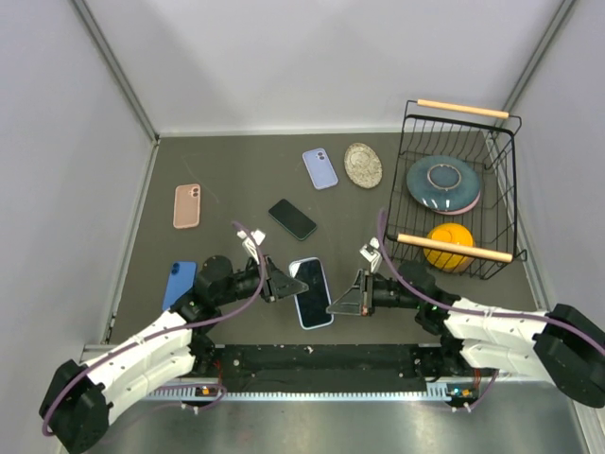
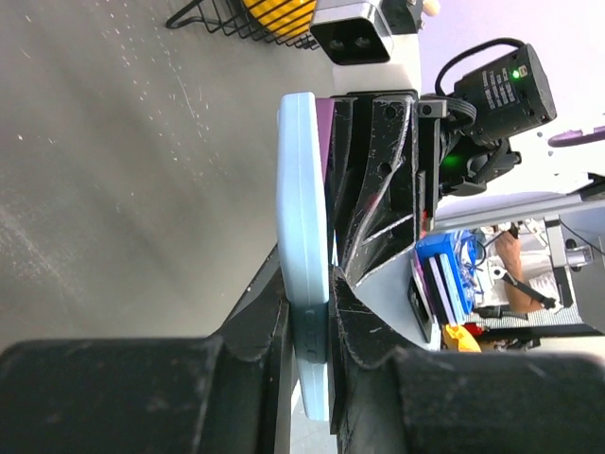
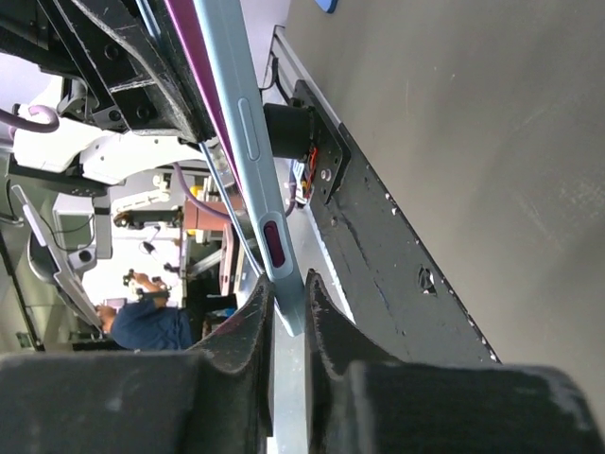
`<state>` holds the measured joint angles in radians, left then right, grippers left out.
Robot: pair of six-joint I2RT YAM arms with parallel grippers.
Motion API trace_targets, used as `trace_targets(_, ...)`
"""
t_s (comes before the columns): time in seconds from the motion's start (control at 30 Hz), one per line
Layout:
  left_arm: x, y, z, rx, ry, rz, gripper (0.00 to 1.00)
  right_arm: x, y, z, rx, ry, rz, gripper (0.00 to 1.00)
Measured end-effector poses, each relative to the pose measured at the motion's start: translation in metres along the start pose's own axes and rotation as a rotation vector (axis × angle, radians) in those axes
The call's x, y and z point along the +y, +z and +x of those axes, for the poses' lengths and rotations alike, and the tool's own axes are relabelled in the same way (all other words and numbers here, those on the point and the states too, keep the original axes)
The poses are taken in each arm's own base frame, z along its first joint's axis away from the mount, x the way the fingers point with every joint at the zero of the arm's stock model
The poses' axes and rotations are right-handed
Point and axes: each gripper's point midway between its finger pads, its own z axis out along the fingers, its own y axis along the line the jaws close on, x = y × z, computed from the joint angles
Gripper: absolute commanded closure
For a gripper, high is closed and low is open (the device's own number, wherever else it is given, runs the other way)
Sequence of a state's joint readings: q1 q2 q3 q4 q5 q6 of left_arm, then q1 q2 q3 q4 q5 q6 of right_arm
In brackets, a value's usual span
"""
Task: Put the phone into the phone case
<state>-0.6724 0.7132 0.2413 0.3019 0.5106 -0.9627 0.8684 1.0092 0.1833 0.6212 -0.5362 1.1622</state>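
Both arms meet over the near middle of the dark grey table top (image 1: 227, 161). Left gripper (image 1: 286, 282) is closed down narrow on one long edge of the pale blue phone case (image 2: 301, 236); right gripper (image 1: 346, 304) is pinched tight on the opposite edge, beside a magenta side button. Case sits between the two, tilted, with the dark-screened phone (image 1: 313, 293) showing inside its rim. A purple layer lies against the case's inner face in both wrist views; cannot tell whether the phone is fully seated. Print on any case is too small to read. Black wire basket with wooden handles (image 1: 463, 108), far right, holds a teal glazed plate (image 1: 442, 183) and an orange bowl (image 1: 452, 233). Loose on the table: pink case (image 1: 187, 205), blue case (image 1: 179, 284) beside the left arm, lavender case (image 1: 319, 168), black phone (image 1: 292, 218), speckled oval dish (image 1: 363, 164).
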Motion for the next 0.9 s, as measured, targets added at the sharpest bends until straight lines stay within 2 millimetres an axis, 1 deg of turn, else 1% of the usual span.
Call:
trace_targets(0.07,-0.001,0.000,0.002,0.012,0.003,0.007,1.00,-0.001,0.000,0.001,0.003,-0.001,0.004,0.67)
trace_targets(0.1,-0.002,0.000,0.002,0.018,0.015,0.013,1.00,-0.001,-0.001,0.001,0.003,-0.001,0.008,0.55)
trace_targets(0.17,-0.002,0.000,0.007,0.046,0.051,0.027,1.00,0.000,-0.002,0.001,0.006,-0.019,0.018,0.44)
trace_targets(0.2,0.001,0.000,0.011,0.065,0.058,0.018,1.00,0.006,-0.004,-0.002,0.000,-0.057,0.012,0.33)
trace_targets(0.23,0.004,-0.001,0.015,0.088,0.056,0.011,1.00,0.014,-0.005,-0.006,-0.008,-0.096,0.000,0.27)
trace_targets(0.27,0.006,-0.003,0.019,0.108,0.056,0.008,1.00,0.022,-0.006,-0.011,-0.019,-0.125,-0.008,0.24)
trace_targets(0.3,0.006,-0.004,0.023,0.124,0.056,0.011,1.00,0.034,-0.008,-0.017,-0.038,-0.184,-0.020,0.20)
trace_targets(0.37,0.003,-0.006,0.029,0.160,0.058,0.035,1.00,0.050,-0.011,-0.027,-0.066,-0.269,-0.033,0.17)
trace_targets(0.43,-0.003,-0.009,0.035,0.195,0.058,0.067,1.00,0.061,-0.014,-0.033,-0.084,-0.344,-0.037,0.15)
trace_targets(0.5,-0.010,-0.011,0.039,0.225,0.063,0.109,1.00,0.063,-0.016,-0.038,-0.092,-0.395,-0.017,0.11)
trace_targets(0.6,-0.019,-0.014,0.044,0.261,0.076,0.164,1.00,0.059,-0.017,-0.041,-0.091,-0.438,0.024,0.08)
trace_targets(0.73,-0.025,-0.017,0.049,0.303,0.082,0.211,1.00,0.046,-0.016,-0.038,-0.059,-0.462,0.070,0.07)
trace_targets(0.87,-0.033,-0.019,0.049,0.315,0.096,0.254,1.00,0.042,-0.011,-0.030,0.009,-0.460,0.061,0.12)
trace_targets(0.9,-0.035,-0.019,0.049,0.317,0.100,0.264,1.00,0.043,-0.009,-0.027,0.027,-0.457,0.047,0.15)
